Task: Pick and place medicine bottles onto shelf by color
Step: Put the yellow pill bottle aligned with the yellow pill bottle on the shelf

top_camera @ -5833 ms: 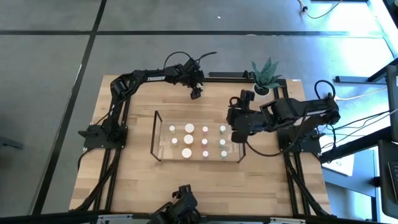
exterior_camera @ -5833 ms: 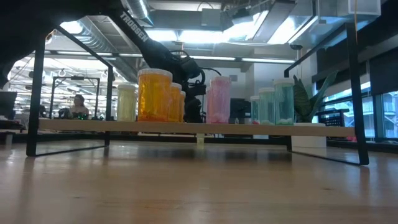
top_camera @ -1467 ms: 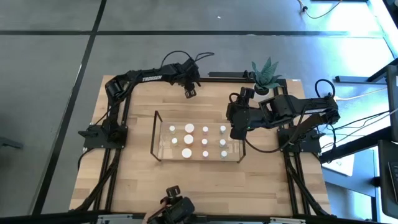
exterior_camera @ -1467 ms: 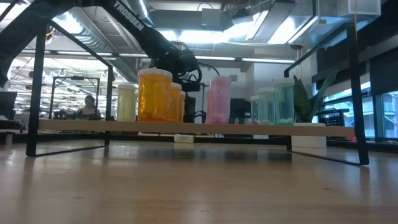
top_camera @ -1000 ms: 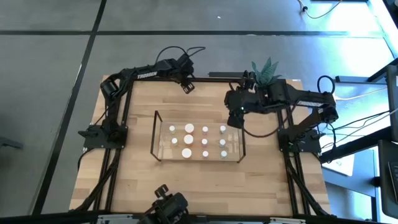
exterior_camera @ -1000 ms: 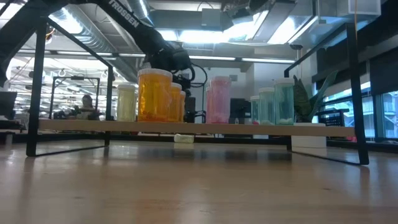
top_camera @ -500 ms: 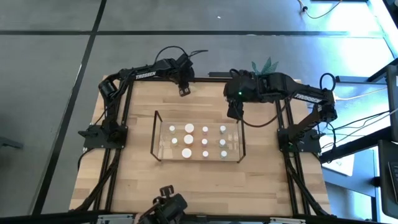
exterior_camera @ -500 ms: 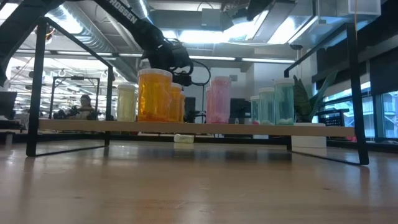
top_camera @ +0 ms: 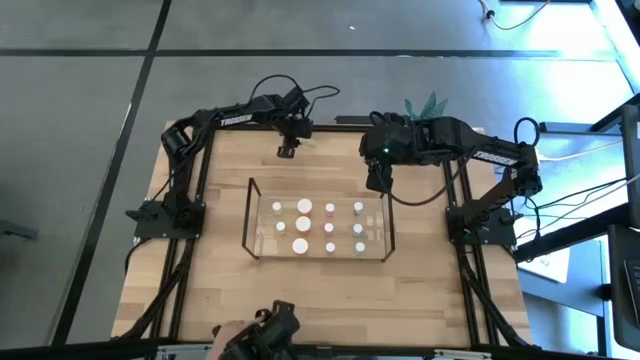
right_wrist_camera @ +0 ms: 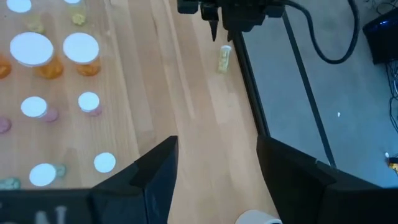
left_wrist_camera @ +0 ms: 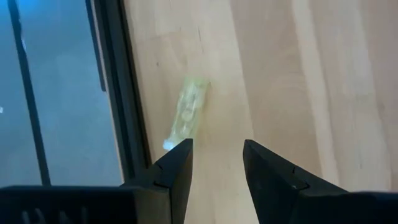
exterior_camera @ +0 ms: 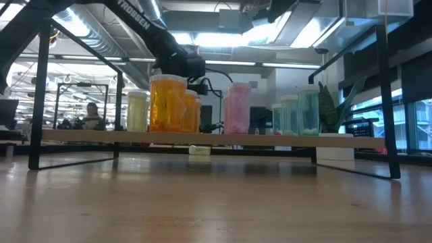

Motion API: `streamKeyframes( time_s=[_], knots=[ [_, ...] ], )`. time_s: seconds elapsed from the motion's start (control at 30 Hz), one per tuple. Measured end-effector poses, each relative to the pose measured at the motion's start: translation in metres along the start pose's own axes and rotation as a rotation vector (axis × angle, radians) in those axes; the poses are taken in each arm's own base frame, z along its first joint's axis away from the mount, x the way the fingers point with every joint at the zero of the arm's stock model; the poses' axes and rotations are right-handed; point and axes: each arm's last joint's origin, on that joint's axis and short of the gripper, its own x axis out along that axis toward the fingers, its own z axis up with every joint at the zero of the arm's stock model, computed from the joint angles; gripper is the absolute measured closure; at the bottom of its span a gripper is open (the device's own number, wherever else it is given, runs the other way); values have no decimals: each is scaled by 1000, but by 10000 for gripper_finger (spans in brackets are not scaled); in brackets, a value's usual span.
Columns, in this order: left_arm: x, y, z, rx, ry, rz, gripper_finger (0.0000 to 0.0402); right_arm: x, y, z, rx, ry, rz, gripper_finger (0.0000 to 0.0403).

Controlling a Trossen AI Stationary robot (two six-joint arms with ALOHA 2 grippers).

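Just beyond the left hand, fingers apart, a pale yellow-green bottle lies on its side.

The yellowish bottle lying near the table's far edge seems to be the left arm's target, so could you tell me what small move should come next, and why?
Probably lower the left hand straight down. Its fingers are open above the bottle, which lies on its side on the wood, beside the dark table frame and not yet between them.
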Motion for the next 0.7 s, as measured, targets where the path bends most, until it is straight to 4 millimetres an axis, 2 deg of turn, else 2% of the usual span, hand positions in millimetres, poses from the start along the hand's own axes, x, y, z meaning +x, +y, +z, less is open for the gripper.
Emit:
streamKeyframes(
  time_s=[0.37, 0.7],
  knots=[
    [7, 7, -10, -16, 18, -3, 267, 0, 0, 0, 0, 0, -3, 182],
    [14, 11, -8, 22, -11, 30, 267, 0, 0, 0, 1, 0, -3, 182]
  ],
)
